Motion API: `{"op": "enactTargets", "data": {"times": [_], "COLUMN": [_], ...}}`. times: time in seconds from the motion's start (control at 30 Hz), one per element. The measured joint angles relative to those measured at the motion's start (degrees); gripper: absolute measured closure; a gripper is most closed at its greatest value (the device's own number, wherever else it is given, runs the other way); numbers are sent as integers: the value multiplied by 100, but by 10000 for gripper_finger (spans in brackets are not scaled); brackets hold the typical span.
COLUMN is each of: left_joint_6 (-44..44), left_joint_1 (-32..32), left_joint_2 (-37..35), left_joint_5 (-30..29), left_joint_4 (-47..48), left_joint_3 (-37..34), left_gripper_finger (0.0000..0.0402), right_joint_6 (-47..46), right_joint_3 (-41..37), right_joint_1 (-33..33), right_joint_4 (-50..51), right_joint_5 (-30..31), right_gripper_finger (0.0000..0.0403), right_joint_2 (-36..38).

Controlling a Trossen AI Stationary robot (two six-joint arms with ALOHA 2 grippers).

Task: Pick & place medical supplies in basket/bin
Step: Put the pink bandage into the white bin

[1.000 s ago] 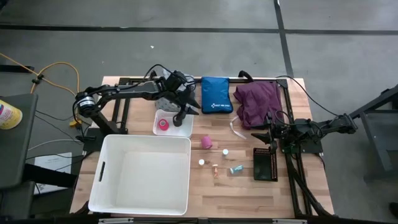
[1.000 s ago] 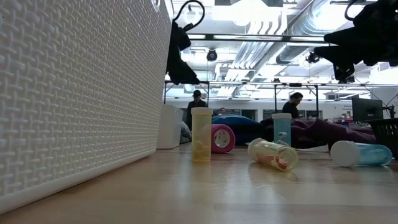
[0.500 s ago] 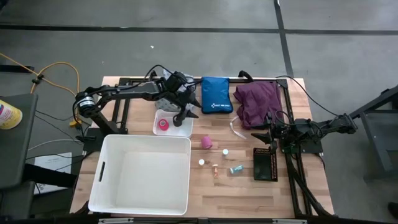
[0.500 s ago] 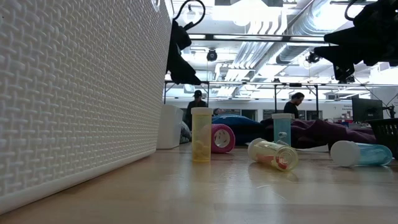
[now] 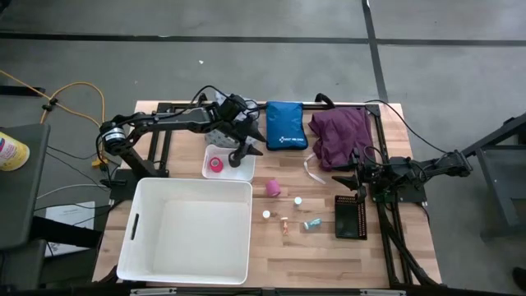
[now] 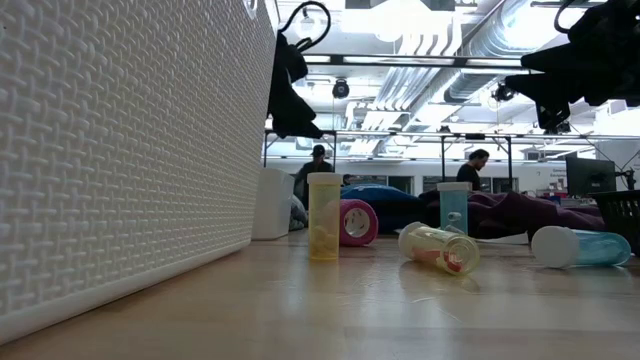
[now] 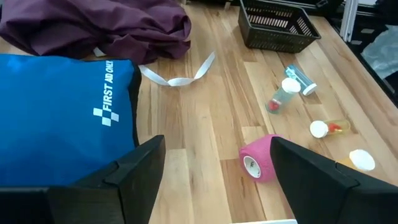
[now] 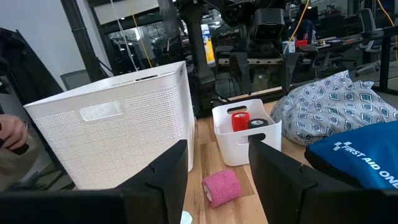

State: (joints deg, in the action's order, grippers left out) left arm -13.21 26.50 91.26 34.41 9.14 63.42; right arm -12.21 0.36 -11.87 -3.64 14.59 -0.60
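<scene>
Wooden tabletop, high view: left gripper [image 5: 244, 150] over small white plastic bin [image 5: 228, 162], jaws just spread, empty; black tape roll [image 5: 216, 164] dropped inside. Right gripper [image 5: 355, 175] waits, half-parted. Right wrist view: black tape roll [image 8: 259, 124] binned; loose pink roll [image 8: 221, 188] remains

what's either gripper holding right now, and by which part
Nothing. The left gripper stands open over the small white bin; the right gripper is open and empty too.

wooden table [image 5: 325, 251], white bin [image 5: 187, 230], vials [image 5: 285, 224], pouch [image 5: 286, 125]
</scene>
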Motion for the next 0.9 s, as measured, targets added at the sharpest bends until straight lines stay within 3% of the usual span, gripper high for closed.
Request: {"op": "enactTargets", "data": {"times": [0.9], "left_joint_6": [15], "left_joint_1": [0], "left_joint_2": [-2], "left_joint_5": [-18], "left_joint_4": [-334], "left_joint_3": [-4], "left_gripper_finger": [118], "right_joint_6": [-2], "right_joint_3": [-2], "right_joint_1": [0], "right_joint_4": [0], "right_joint_5": [0], "right_gripper_finger": [245], "right_joint_2": [0]}}
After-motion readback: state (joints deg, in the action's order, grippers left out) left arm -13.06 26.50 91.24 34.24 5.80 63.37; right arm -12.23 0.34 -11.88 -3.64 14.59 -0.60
